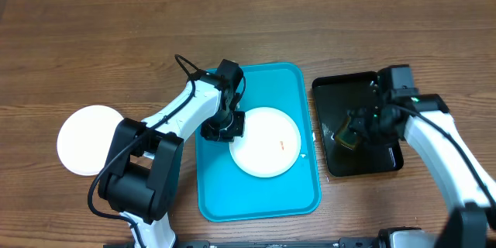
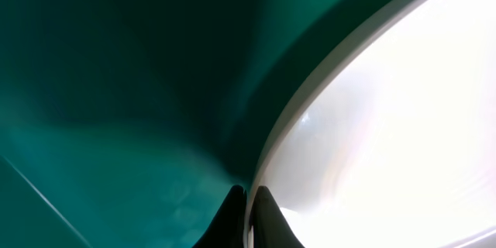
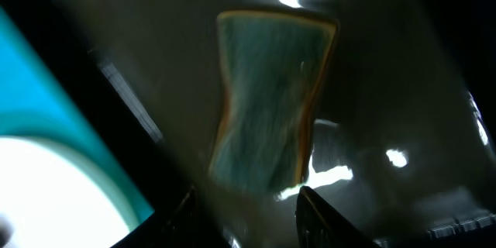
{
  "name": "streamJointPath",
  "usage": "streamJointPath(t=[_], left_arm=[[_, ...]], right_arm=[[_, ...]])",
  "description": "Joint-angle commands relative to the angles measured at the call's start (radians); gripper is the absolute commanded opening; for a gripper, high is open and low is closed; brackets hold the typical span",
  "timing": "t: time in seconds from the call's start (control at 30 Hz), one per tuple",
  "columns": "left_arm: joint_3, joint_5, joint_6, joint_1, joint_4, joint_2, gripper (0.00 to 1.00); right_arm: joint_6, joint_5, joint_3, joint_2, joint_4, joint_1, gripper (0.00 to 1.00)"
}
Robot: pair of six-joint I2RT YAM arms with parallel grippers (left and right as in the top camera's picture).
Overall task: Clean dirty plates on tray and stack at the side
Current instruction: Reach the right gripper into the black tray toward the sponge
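Where the overhead view is consulted, a turquoise tray (image 1: 260, 201) is recorded at the centre of the table (image 1: 387, 31), with a smaller black tray (image 1: 337, 93) just beside it on the right. One white plate (image 1: 266, 141) lies flat in the turquoise tray, towards its right side, and an orange speck (image 1: 283, 144) is noted right of the plate's middle. A second white plate (image 1: 89, 139) lies on the bare table, well apart to the left; whether anything is stacked beneath it cannot be told.

The left gripper (image 1: 223, 128) is seen at the left rim of the plate in the tray, though the state of its jaws is hidden from above. This is supplied by the left wrist view: the two fingers (image 2: 231, 217) are drawn close together with the plate's rim pinched between them, the plate (image 2: 387, 124) to the right and the tray floor (image 2: 116, 124) to the left.

The right gripper (image 1: 353, 128) is held over the black tray. Only the right wrist view shows its contents clearly: a sponge (image 3: 267, 101) with a green face and yellow edge, against the glossy black floor (image 3: 387, 85). The fingers (image 3: 314, 209) stand apart on either side of the sponge's near end; the picture is blurred, and whether they press on it cannot be told. A corner of the turquoise tray (image 3: 46, 101) and the plate (image 3: 46, 186) appears at the left of that view.
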Motion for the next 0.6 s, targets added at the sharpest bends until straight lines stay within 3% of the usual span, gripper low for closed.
streamJointPath(t=[0.0, 0.1, 0.3, 0.5, 0.57], left_arm=[[-0.014, -0.028, -0.108, 0.000, 0.032, 0.018, 0.04], [-0.014, 0.017, -0.116, 0.000, 0.050, 0.018, 0.04], [-0.014, 0.048, -0.114, 0.000, 0.050, 0.018, 0.04], [-0.014, 0.048, -0.030, 0.000, 0.043, 0.018, 0.04], [-0.014, 0.048, -0.028, -0.002, 0.042, 0.018, 0.04]], right_arm=[[0.049, 0.025, -0.003, 0.099, 0.054, 0.002, 0.42], [0.048, 0.026, -0.003, 0.161, 0.089, 0.002, 0.35], [0.038, 0.029, -0.005, 0.251, 0.128, 0.002, 0.04], [-0.069, 0.006, 0.040, 0.196, 0.060, 0.002, 0.04], [-0.084, 0.006, 0.063, 0.135, 0.016, 0.002, 0.20]])
